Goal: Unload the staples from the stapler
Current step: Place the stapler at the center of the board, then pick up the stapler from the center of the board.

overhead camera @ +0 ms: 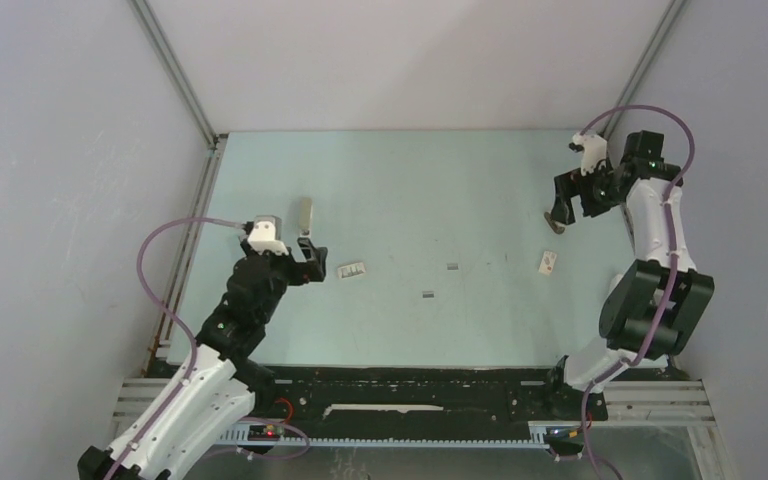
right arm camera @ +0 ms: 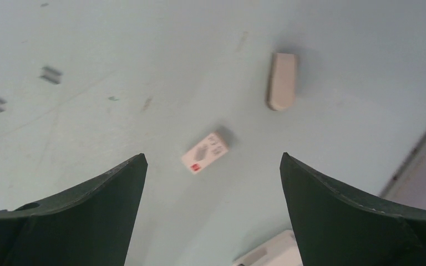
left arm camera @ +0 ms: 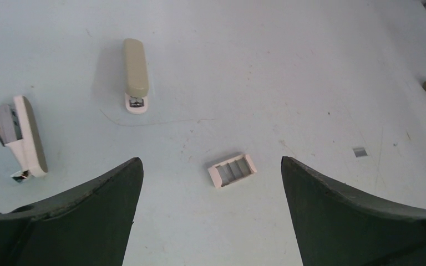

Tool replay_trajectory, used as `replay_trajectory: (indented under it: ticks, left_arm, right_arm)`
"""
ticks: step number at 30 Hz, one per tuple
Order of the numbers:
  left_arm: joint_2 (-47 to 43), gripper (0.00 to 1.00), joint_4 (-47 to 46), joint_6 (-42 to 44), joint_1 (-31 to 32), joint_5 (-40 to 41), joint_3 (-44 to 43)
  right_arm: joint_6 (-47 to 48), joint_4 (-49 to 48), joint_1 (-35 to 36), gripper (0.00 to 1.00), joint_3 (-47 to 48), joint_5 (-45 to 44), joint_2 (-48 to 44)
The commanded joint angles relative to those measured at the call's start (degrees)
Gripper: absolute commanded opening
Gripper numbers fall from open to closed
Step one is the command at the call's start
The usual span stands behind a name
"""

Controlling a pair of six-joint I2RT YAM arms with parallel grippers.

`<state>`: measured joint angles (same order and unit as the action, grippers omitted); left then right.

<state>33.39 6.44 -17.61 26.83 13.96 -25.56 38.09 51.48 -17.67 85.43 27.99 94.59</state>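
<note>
White plastic stapler (right arm camera: 282,81) lies free near the right edge of the desk (overhead camera: 410,190), staples (overhead camera: 452,266) loose mid-desk, left pincer (left arm camera: 211,160) and right pincer (overhead camera: 577,207) both wide and empty; hazard: a low arm sweep could scatter those tiny strips.

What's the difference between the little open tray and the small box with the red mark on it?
The tray is open on top and shows ribbed compartments inside; the box is closed. The tray is plain, while the box has a red mark and grey print on its face. The tray lies left of centre, the box far to the right. Both are small, whitish rectangles lying on the table.
</note>
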Motion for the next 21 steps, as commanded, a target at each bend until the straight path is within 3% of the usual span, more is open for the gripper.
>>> replay_trajectory:
  ticks: [1, 12, 21]
  left_arm:
    - [0.03, 1.0, 1.82, -3.04, -5.3, -5.42, -4.67]
    - [0.31, 0.99, 5.95, -5.9, -16.42, -9.38, -7.59]
    - [1.22, 0.98, 9.51, -7.81, -32.97, -13.49, -10.06]
  right_arm:
    - [0.78, 1.02, 2.58, 1.0, -5.09, 9.79, -6.87]
    - [2.68, -1.56, 12.07, 1.0, -21.94, 34.45, -17.04]
    - [7.77, -0.78, 14.86, 1.0, -24.94, 37.27, -18.41]
